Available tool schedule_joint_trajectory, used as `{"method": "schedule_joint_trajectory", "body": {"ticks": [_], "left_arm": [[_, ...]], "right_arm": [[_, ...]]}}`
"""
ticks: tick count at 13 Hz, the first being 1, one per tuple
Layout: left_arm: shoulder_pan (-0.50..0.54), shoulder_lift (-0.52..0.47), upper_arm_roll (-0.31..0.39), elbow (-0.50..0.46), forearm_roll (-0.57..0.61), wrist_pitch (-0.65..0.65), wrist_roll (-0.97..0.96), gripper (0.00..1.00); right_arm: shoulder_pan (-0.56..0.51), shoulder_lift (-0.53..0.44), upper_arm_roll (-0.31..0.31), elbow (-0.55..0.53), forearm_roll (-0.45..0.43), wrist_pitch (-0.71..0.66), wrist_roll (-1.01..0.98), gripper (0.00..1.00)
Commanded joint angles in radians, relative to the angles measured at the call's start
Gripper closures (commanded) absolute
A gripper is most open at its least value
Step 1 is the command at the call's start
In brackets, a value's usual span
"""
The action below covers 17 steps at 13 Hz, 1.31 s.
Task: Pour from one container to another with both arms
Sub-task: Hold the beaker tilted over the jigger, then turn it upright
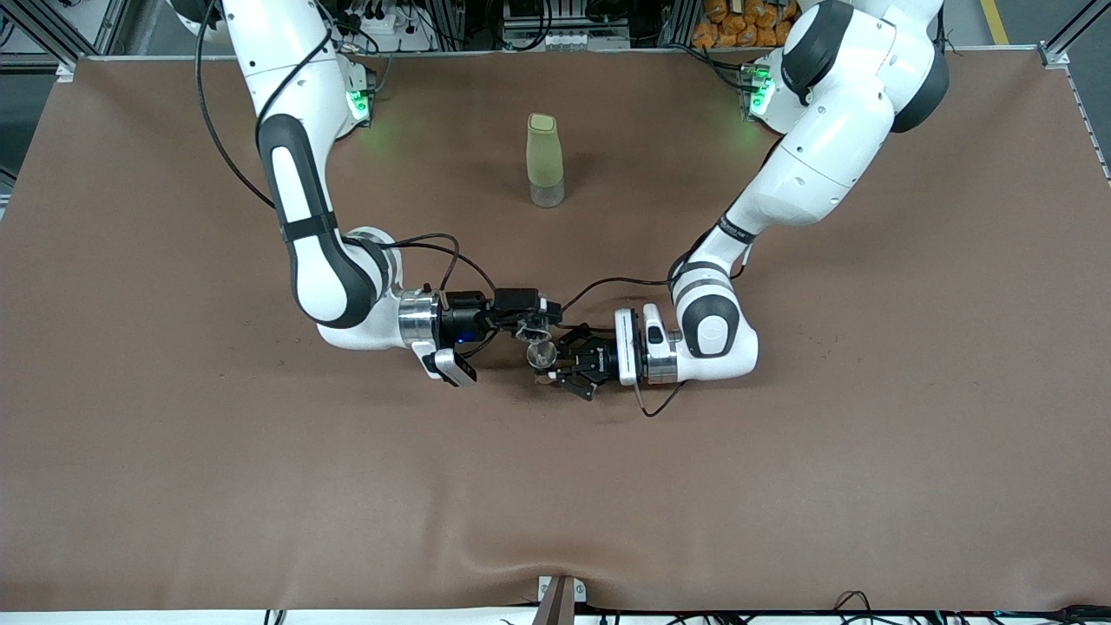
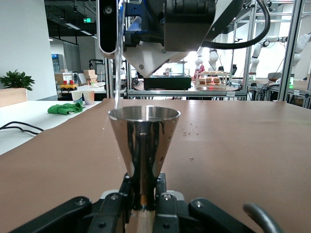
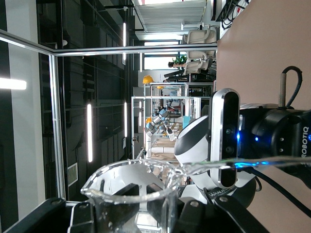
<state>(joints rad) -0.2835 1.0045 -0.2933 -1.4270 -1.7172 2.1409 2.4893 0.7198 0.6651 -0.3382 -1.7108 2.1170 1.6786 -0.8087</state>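
Basically mid-pour: both arms meet over the middle of the brown table (image 1: 174,486). Right hand (image 1: 527,323) is clamped on a clear glass beaker (image 3: 133,194), tipped on its side so its spout sits over the metal cup (image 2: 144,145); a thin stream of water (image 2: 116,73) runs down to the cup's rim in the left wrist view. Left hand (image 1: 557,363) is clamped low on the cup's narrow waist, fingers (image 2: 116,204) pinching either side, cup upright with the wide mouth up. Cup is a shiny steel cone, so likely stiff, light and slick; the grip at the narrow neck looks right because the flare above stops it sliding down, but it could twist if bumped. Beaker is glass, thin-walled, fragile and slippery when wet; best held around the body below the lip, no hard squeeze. A tall pale-green bottle (image 1: 545,161) stands alone farther from the front camera, between the two arm bases, well apart from the hands. A few small specks, maybe droplets (image 2: 189,128), lie on the table past the cup. How full the cup is cannot be told. Judgement: pour under way, keep the spout over the rim.
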Motion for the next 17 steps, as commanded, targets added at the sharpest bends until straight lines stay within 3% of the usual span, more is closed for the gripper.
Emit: {"method": "schedule_joint_trajectory", "body": {"ticks": [1,11,15,17], "left_arm": [[-0.006,0.011,0.003,0.019,-0.041,-0.01,0.022,1.0],[-0.013,0.017,0.019,0.046,-0.055,-0.001,-0.001,1.0],[-0.025,0.017,0.019,0.053,-0.07,0.016,-0.006,1.0],[-0.025,0.019,0.02,0.054,-0.07,0.017,-0.006,1.0]], "right_arm": [[-0.011,0.005,0.008,0.013,0.009,-0.008,0.042,1.0],[-0.025,0.005,0.008,0.013,0.004,-0.045,0.189,1.0],[-0.025,0.008,0.008,0.028,0.0,-0.042,0.177,1.0],[-0.028,0.008,0.008,0.033,-0.043,-0.043,0.061,1.0]]}}
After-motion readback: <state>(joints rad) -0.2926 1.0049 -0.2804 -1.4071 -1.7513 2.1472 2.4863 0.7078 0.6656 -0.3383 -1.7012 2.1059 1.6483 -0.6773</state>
